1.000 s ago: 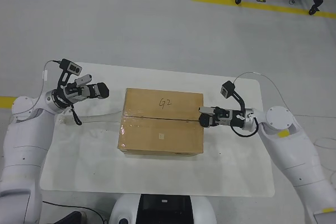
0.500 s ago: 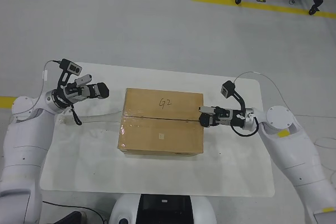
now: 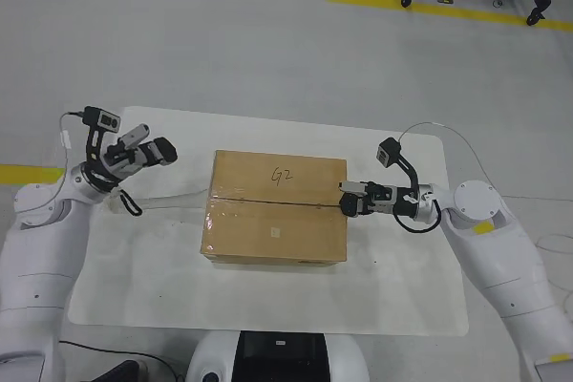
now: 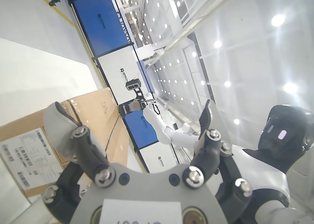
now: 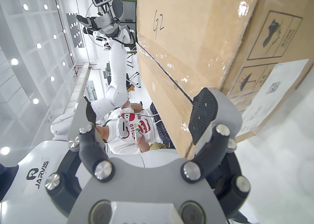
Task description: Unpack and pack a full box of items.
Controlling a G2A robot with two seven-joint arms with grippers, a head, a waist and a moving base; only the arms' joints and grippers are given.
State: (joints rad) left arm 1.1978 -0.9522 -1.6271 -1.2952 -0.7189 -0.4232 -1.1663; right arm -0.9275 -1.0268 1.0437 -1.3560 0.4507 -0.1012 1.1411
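Right wrist view reveals box side label

You have a plain tan cardboard box, glossy clear tape over its seam, a black handwritten mark on top and a white label bearing black barcodes. Your table is white. The right tool shows a black dimpled pad on pale grey. Floor: light grey, yellow line.

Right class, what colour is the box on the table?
Brown cardboard box, clearest in the top view.
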